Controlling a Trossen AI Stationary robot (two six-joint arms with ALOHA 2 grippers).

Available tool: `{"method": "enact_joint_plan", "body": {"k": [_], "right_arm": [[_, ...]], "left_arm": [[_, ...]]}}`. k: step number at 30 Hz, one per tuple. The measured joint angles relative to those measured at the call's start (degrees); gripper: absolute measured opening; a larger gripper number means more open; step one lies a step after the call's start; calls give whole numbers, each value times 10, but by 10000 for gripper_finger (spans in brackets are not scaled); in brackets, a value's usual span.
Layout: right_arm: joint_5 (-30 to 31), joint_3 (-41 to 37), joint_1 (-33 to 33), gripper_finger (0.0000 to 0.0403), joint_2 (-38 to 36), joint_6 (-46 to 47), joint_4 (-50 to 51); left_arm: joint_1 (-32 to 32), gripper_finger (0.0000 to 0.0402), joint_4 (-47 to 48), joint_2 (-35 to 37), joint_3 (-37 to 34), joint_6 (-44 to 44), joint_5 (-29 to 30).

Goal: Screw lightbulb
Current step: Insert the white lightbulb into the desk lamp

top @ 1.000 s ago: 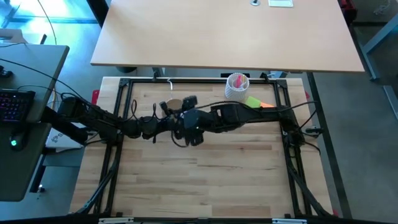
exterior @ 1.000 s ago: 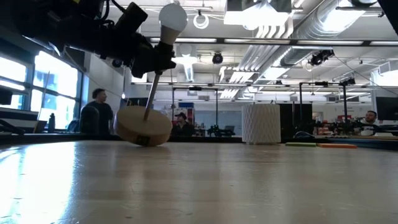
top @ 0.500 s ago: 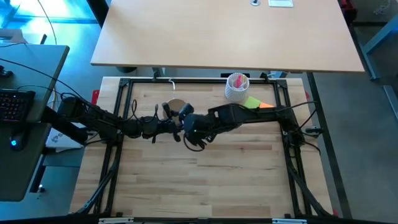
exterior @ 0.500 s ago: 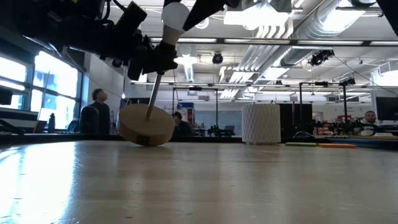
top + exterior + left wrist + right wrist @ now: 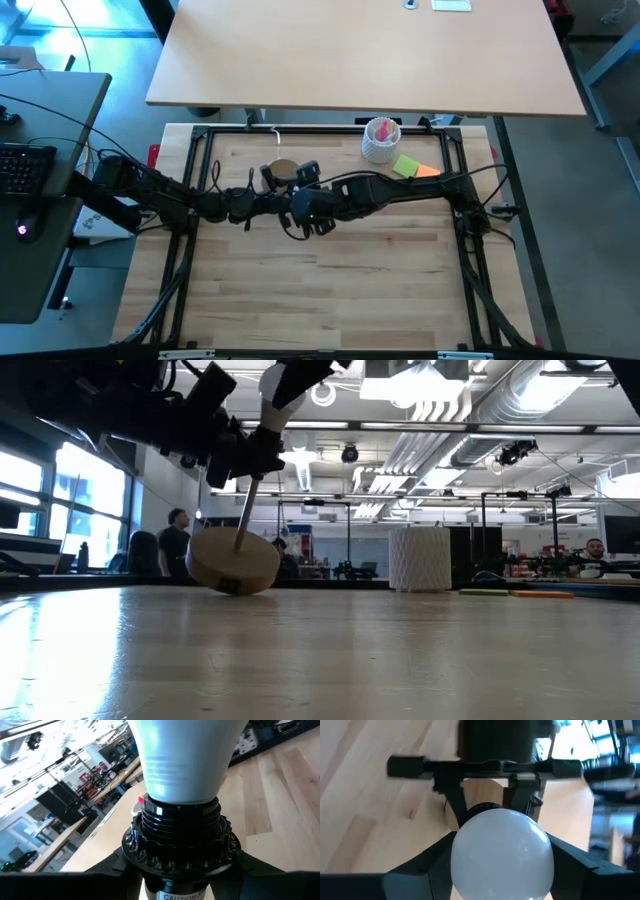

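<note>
- The lightbulb (image 5: pixel 501 852), a smooth white globe, sat in a black ribbed socket (image 5: pixel 181 837) on a thin metal rod above a round wooden base (image 5: pixel 233 560), tilted on the pale plank counter (image 5: pixel 330 290).
- The left claw (image 5: pixel 180 870) gripped the socket.
- The right claw (image 5: pixel 501 870) flanked the globe, seemingly touching; a firm grip could not be confirmed.

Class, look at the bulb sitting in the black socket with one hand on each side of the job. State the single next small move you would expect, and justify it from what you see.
Probably the right hand should close on the lightbulb and begin twisting it. Its fingers flank the bulb's globe, while the left hand grips the black socket below and holds the tilted wooden stand with one edge on the table.
</note>
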State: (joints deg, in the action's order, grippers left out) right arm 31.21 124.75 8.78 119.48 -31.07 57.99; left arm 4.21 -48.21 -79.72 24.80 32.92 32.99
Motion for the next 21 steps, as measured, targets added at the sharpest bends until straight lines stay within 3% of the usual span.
{"method": "enact_joint_plan", "body": {"k": [4,9,15,21], "right_arm": [[18,-1,-2,236,1,158,-29],[66,-2,-11,236,2,463,-55],[6,-2,-28,243,1,417,-59],[-25,0,-42,277,0,364,-66]], "left_arm": [[0,163,-16,0,-1,-7,32],[0,163,-26,0,-2,-16,72],[0,163,-24,0,-2,-19,81],[-1,163,-24,0,-2,-19,80]]}}
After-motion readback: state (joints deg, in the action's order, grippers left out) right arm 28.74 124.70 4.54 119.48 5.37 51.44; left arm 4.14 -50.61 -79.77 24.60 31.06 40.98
